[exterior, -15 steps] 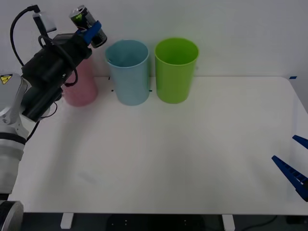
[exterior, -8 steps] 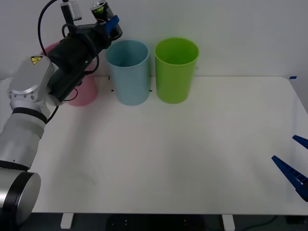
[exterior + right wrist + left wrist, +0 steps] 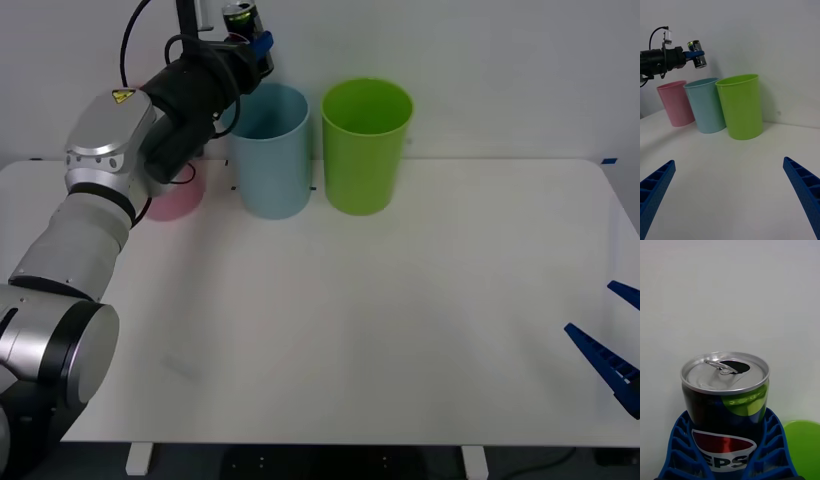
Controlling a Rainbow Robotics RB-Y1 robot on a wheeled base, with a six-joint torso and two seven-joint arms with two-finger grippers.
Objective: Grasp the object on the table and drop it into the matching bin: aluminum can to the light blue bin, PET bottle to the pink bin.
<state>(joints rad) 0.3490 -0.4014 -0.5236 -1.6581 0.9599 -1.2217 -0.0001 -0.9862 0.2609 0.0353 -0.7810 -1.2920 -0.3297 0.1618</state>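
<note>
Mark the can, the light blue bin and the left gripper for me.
aluminum can (image 3: 724,401), left wrist view, on its side below the silver top.
light blue bin (image 3: 268,160), front view, on its front wall.
left gripper (image 3: 251,44), front view, between its blue fingertips, shut on the can.

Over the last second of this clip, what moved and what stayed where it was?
The left hand, shut on the aluminum can, carried it rightward from above the pink bin to above the far rim of the light blue bin; the can is not released. The three bins, the table and the open right hand, low at the table's right edge, stayed put.
</note>
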